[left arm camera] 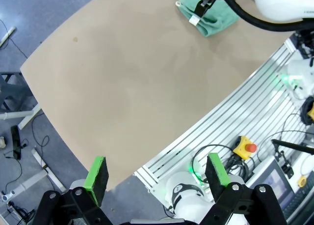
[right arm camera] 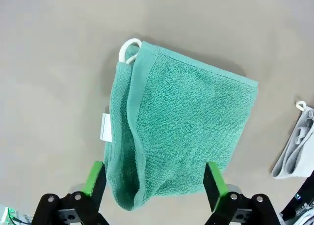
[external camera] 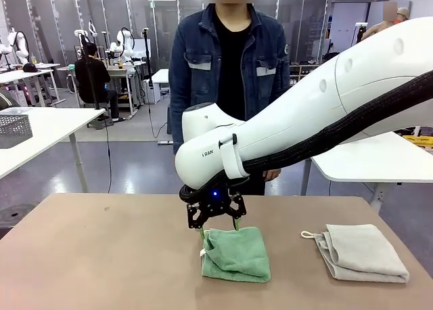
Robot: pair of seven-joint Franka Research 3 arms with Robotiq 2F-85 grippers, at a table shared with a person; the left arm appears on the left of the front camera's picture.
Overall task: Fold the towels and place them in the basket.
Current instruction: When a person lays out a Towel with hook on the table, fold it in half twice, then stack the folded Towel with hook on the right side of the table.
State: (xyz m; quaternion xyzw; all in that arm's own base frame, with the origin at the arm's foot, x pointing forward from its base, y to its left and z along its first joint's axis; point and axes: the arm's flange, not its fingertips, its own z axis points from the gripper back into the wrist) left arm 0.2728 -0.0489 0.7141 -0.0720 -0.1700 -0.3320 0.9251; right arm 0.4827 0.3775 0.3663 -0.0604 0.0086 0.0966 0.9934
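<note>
Towels first: I see the mint green towel (external camera: 236, 254) lying folded on the brown desk (external camera: 101, 256) near the middle of its near half, with its white label (right arm camera: 105, 126) on one edge and a small white loop (right arm camera: 128, 49) at a corner. Its top layer is folded over unevenly, so a narrow strip of the lower layer shows along the label side. The off-white towel (external camera: 364, 252) lies folded well apart from it toward my right side, its corner loop (external camera: 308, 235) pointing back at the green one.

My right gripper (external camera: 218, 223) hangs directly over the far edge of the green towel, reaching in from the right across the middle. In the right wrist view its jaws stand wide, the green pads (right arm camera: 94, 178) straddling the towel's near end with nothing pinched between them; I cannot tell whether the fingertips touch the cloth. A corner of the off-white towel shows at that view's right edge.

My left gripper (left arm camera: 157, 176) is held high above the near-left corner of the desk, jaws wide and empty, its wrist view looking down across bare desk to the green towel at the far side.

A person in a denim jacket (external camera: 229, 66) stands at the far side of the desk.
</note>
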